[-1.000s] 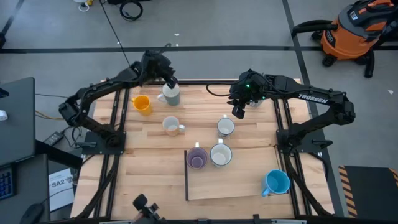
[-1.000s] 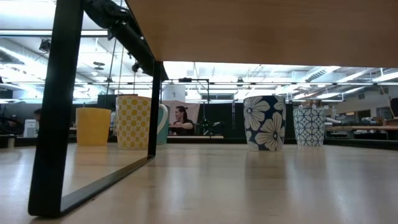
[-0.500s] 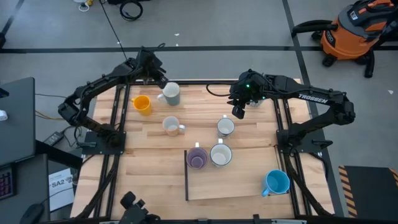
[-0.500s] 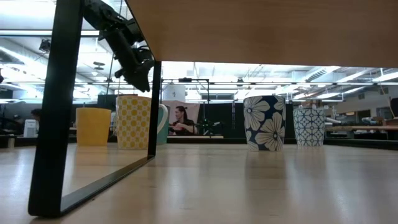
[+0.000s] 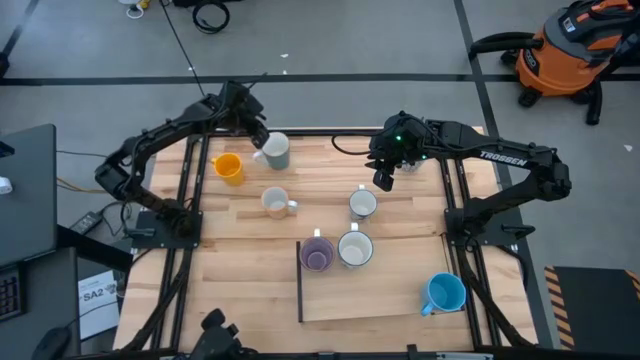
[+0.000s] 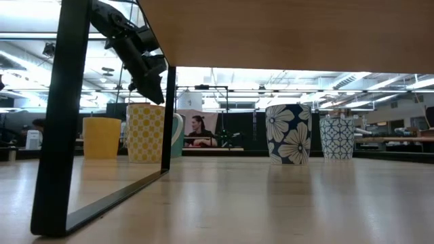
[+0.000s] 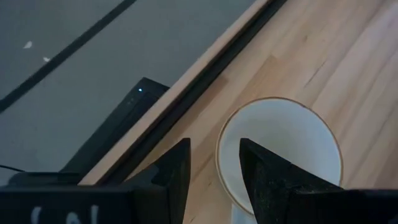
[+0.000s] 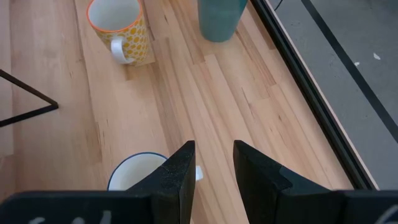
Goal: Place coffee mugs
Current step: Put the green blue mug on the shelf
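A grey-green mug stands upright on its base at the table's far left; its pale inside shows in the left wrist view. My left gripper hangs open just above and to the far left of it, clear of its rim. An orange mug, a cream mug and a white mug stand on the table. A purple mug and a white mug stand side by side at the middle, and a blue mug at the near right. My right gripper hovers open above the far right.
A raised wooden board on a black frame covers the near middle of the table. The table's far edge has a black rail close behind the grey-green mug. A person sits in the room beyond.
My left gripper has come down toward the grey-green mug, opened a little wider and tipped more steeply down. The mug stays upright where it was. My right gripper has kept still.
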Tool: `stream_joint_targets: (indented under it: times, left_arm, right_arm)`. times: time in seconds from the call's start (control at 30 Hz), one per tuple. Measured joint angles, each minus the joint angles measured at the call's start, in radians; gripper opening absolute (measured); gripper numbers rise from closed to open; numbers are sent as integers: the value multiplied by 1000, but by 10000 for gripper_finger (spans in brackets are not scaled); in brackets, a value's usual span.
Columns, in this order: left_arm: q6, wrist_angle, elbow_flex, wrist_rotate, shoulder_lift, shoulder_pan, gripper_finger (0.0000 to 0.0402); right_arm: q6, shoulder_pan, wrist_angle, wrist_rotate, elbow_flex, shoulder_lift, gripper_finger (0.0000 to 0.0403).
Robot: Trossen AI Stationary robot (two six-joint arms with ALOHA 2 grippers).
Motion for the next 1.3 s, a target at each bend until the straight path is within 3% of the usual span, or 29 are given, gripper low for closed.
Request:
stream_joint_targets:
  times: [0.53, 1.3]
  left_arm:
    - [2, 33, 0, 10, 161, -5, 143]
    - [-53, 31, 0, -1, 170, -28, 141]
  right_arm:
    - [0, 0, 0, 0, 0, 0, 115]
    - [0, 0, 0, 0, 0, 0, 115]
